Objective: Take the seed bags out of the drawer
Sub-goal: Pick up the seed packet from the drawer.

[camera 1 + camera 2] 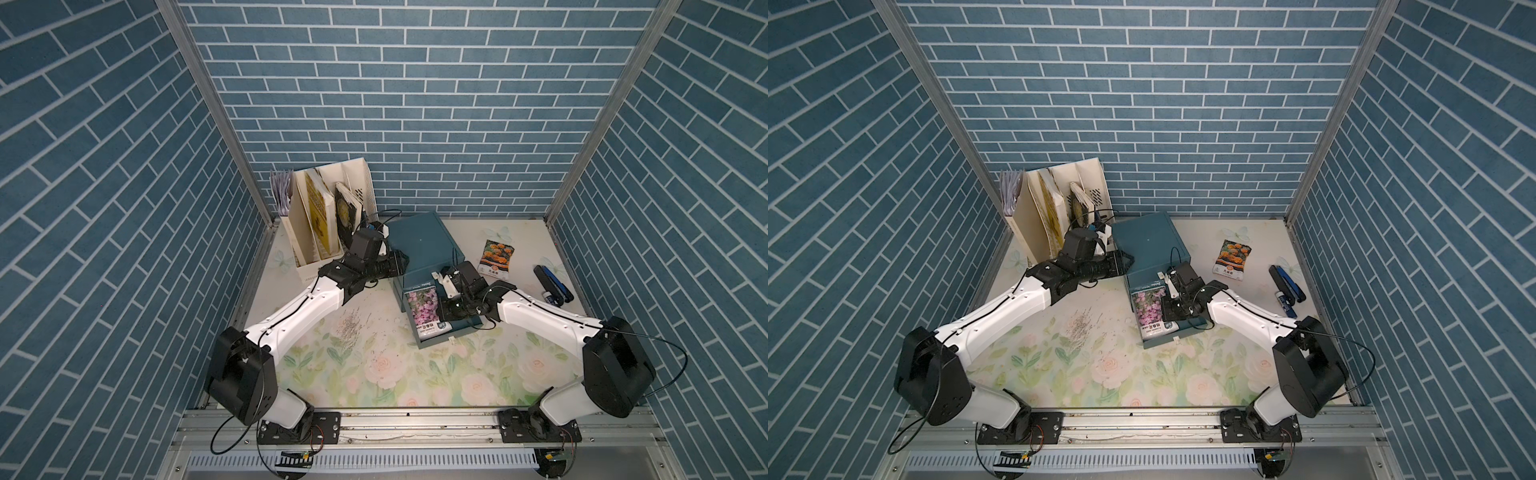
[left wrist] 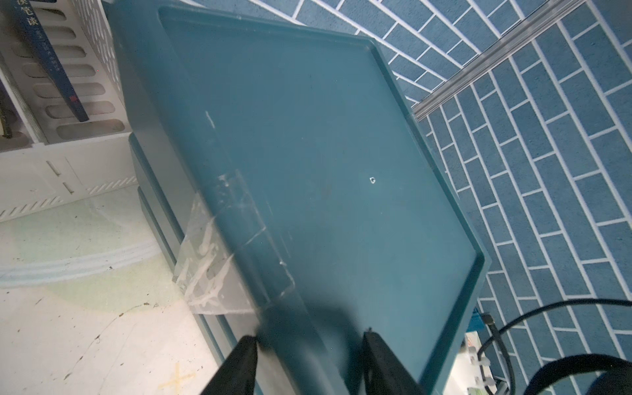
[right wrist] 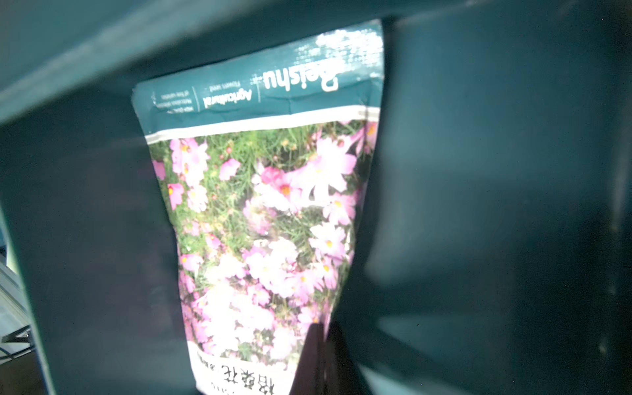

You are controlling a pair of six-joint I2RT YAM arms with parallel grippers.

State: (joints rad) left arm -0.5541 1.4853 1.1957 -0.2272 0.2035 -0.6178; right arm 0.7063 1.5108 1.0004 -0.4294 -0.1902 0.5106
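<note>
- Holding the pink seed bag (image 3: 260,222) by its border, my right gripper (image 3: 321,342) is clenched. In the right wrist view one dark finger lies over the bag's edge, close to the white end with the printed characters.
- The pink seed bag (image 1: 424,309) lies flat in the pulled-out drawer (image 1: 444,338), picture side up, along the drawer wall that is nearer to my left arm. In both top views my right gripper reaches down into the drawer just beside it.
- Its dark green header points toward the drawer cabinet (image 1: 415,241), and its white end points toward the drawer's front panel.
- The orange seed bag (image 1: 496,257) is already outside. It lies flat on the table (image 1: 374,374), to the right of the cabinet and well apart from the drawer.
- My left gripper (image 2: 309,337) is closed on the cabinet. In the left wrist view its two black fingers (image 2: 379,362) stand on both sides of the raised rim of the cabinet's top, at the side that faces the file rack (image 1: 359,174). The contact itself is blurred there.
- A strip of clear tape (image 2: 219,260) sticks over that same edge of the cabinet.
- The file rack stands in the back left corner, just beside the cabinet, with a yellow book (image 1: 316,208) upright in one compartment.
- A blue and black tool (image 1: 552,284) lies on the table near the right wall, to the right of the orange seed bag.
</note>
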